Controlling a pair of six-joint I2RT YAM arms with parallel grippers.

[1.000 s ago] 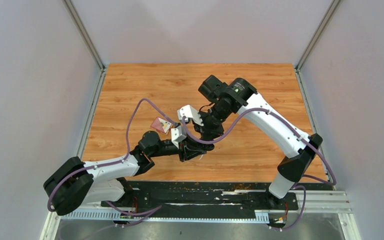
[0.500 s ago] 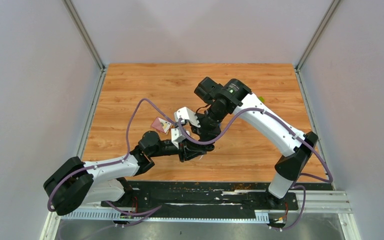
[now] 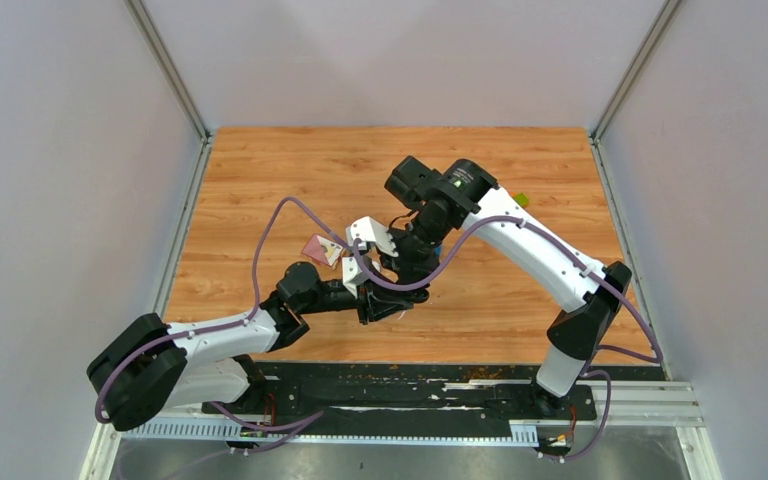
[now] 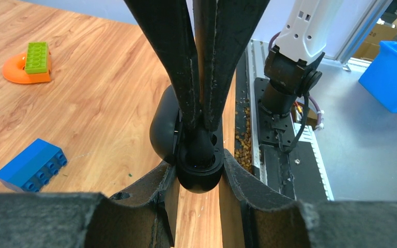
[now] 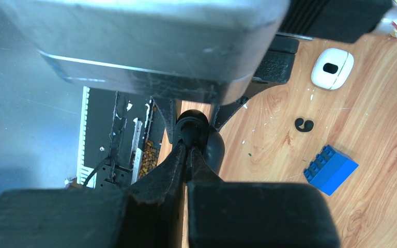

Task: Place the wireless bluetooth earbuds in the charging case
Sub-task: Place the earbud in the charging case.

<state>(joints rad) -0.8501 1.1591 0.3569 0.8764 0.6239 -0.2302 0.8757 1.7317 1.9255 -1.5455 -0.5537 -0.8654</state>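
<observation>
Top view: the right arm has edged toward the bench's left edge, setting the right gripper (image 3: 392, 282) on the charging case (image 3: 396, 302) near the front edge; insertion looks underway. Left wrist: the left gripper (image 4: 200, 181) clamps the case. Right wrist: its jaws nearly meet at the case's mouth; any earbud between them is hidden.

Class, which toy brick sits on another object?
The green brick, on top of the orange piece; the blue brick lies directly on the wooden table.
</observation>
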